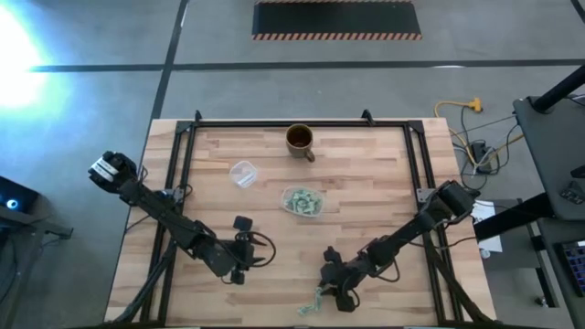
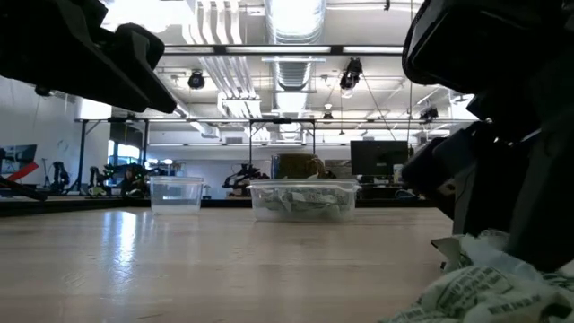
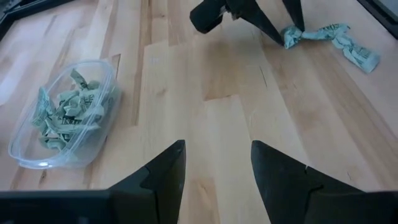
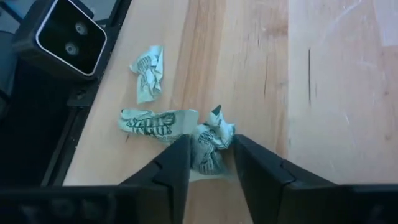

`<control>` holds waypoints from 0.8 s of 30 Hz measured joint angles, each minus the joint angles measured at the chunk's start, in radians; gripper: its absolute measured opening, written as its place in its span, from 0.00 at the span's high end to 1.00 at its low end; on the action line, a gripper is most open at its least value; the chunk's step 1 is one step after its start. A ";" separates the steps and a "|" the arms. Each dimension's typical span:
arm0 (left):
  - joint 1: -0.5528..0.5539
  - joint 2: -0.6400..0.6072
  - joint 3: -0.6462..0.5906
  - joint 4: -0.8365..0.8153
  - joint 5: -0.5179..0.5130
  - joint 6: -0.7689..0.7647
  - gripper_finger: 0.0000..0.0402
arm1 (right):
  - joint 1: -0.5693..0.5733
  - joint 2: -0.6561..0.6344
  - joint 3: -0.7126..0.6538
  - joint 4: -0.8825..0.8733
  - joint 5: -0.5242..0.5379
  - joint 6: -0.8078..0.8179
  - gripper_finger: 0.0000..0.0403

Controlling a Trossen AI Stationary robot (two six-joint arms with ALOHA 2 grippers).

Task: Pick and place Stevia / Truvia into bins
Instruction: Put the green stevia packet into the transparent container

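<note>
Several crumpled green-and-white Stevia / Truvia sachets [image 1: 311,302] lie by the table's near edge, right of centre. My right gripper [image 4: 211,140] is down over them, its fingers on either side of one crumpled sachet [image 4: 210,152]. Two more sachets [image 4: 155,121] [image 4: 148,73] lie flat just beyond it. The clear bin [image 1: 285,196] at mid-table holds many sachets. My left gripper [image 3: 214,146] hovers open left of centre [image 1: 239,270], holding nothing. My right gripper has one crumpled sachet [image 4: 214,144] between its two fingers [image 4: 180,158], coming from above on a slant toward the near edge. The sachet rests on the table, touching the flat sachet beside it.
A small clear cup [image 1: 242,173] stands left of the bin and a brown mug [image 1: 300,140] near the far edge. A black camera [image 4: 62,34] sits at the table's near edge, close to the loose sachets. Bare wood lies between the two grippers.
</note>
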 joint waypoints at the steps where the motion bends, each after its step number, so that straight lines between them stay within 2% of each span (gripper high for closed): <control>1: 0.000 0.000 0.000 0.000 0.000 0.000 0.59 | 0.000 -0.002 0.000 -0.002 0.000 -0.007 0.73; 9: 0.000 0.000 0.000 0.004 0.000 0.000 0.59 | 0.006 -0.030 0.004 -0.036 -0.011 -0.110 0.95; 13: 0.000 0.000 0.000 0.006 0.000 0.000 0.59 | 0.005 -0.064 0.003 -0.056 -0.006 -0.140 0.95; 20: 0.000 0.000 0.000 0.006 0.000 0.000 0.59 | -0.023 -0.145 0.009 -0.127 0.078 -0.261 0.94; 24: 0.000 0.000 0.000 0.007 0.000 0.000 0.59 | -0.062 -0.193 0.009 -0.141 0.162 -0.374 0.94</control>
